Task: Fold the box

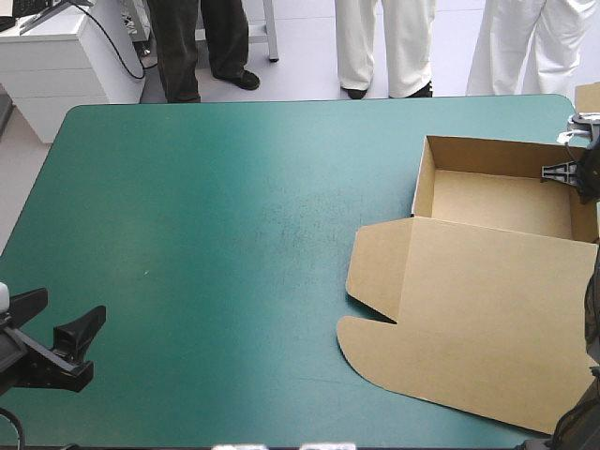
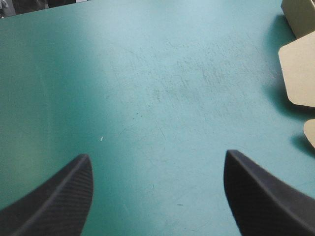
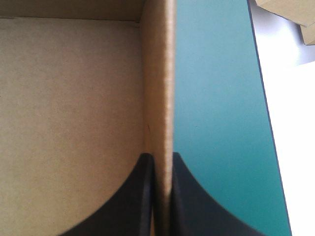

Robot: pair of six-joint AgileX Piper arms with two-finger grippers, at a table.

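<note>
Black fingers (image 3: 133, 196) of my right tool (image 3: 161, 158) pinch the box's (image 1: 487, 202) right wall (image 3: 160, 73). One is inside the tray and one outside, all but together with the board between them. The box sits at the right side of the worktop (image 1: 206, 234), with its tray toward the far edge and its walls raised. Its lid (image 1: 487, 319) lies flat toward the near edge. My left tool (image 2: 157, 157) hangs with fingers wide apart over bare teal-green cover at the near left corner, well apart from the box.

As I read it, the step in hand is setting this wall upright and firm. To do it well, I should grip hard enough to hold but not so hard that the board creases. Any push should run straight down the wall, not sideways. The worktop's right edge lies near, so a sideways tug could skid the tray toward it. The left tool would have to cross the worktop before it could help with the lid.

By count there are one box, one lid, two rounded flaps (image 1: 375, 267) on the lid's left side and two tools. One edge of spare board (image 1: 589, 97) shows at the far right corner.
</note>
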